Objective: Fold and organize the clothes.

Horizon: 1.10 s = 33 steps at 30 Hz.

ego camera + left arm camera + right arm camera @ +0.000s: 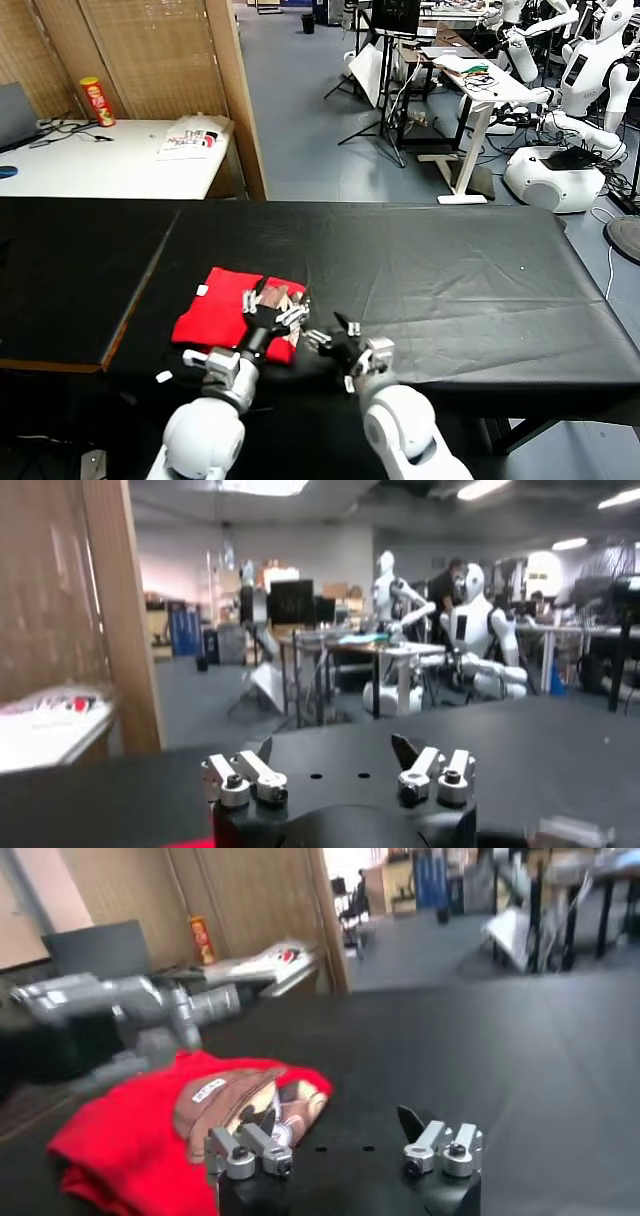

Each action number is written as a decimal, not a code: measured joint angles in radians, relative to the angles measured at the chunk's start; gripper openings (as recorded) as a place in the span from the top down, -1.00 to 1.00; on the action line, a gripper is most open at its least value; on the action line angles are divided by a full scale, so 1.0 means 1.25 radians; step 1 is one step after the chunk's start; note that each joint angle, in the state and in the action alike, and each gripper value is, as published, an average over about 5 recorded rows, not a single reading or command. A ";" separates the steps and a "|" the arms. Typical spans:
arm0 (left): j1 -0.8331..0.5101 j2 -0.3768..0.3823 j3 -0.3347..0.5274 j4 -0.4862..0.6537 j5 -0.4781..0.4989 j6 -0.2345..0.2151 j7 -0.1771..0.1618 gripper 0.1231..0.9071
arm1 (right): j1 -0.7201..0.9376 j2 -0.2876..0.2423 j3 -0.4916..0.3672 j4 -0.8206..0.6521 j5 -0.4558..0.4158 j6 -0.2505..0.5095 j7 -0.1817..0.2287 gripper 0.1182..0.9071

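Black table (450, 270) is seen bearing folded red T-shirt (215, 315); left gripper (278, 308) above it and right gripper (335, 335) beside it are spread open, nothing held.

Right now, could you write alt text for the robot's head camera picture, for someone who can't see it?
A folded red T-shirt, cartoon print up, lies near the front edge of a black table. The left end effector hangs open over the shirt's right part; the right end effector is open beside it, over bare cloth. Behind is a workshop with white robots.
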 joint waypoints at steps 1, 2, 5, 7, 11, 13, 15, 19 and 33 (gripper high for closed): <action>0.004 0.005 -0.006 -0.003 -0.001 -0.005 -0.001 -0.72 | 0.012 0.010 -0.003 -0.016 0.010 -0.001 0.009 -0.72; 0.009 0.010 -0.012 -0.005 -0.001 -0.011 -0.001 -0.72 | 0.023 0.020 -0.006 -0.032 0.017 -0.001 0.016 -0.72; 0.023 0.022 -0.030 -0.013 0.000 -0.026 -0.003 -0.72 | 0.054 0.045 -0.010 -0.078 0.026 0.001 0.025 -0.72; 0.032 0.027 -0.041 -0.019 0.000 -0.031 -0.004 -0.72 | 0.071 0.059 -0.013 -0.105 0.028 0.003 0.027 -0.70; 0.050 0.034 -0.059 -0.030 0.000 -0.039 -0.007 -0.72 | 0.100 0.075 -0.014 -0.148 0.028 0.005 0.026 -0.37; 0.060 0.036 -0.067 -0.035 0.002 -0.045 -0.008 -0.72 | 0.113 0.076 -0.015 -0.166 0.015 0.010 0.016 -0.09; 0.069 0.038 -0.074 -0.038 0.003 -0.053 -0.009 -0.72 | 0.124 0.073 -0.017 -0.180 -0.011 0.022 -0.002 0.17; 0.086 0.032 -0.081 -0.038 0.010 -0.072 -0.015 -0.72 | 0.145 0.051 -0.015 -0.201 -0.103 0.068 -0.059 0.67; 0.107 0.053 -0.083 0.010 0.008 -0.142 -0.045 -0.72 | 0.099 -0.147 0.030 -0.153 -0.391 0.296 -0.183 0.01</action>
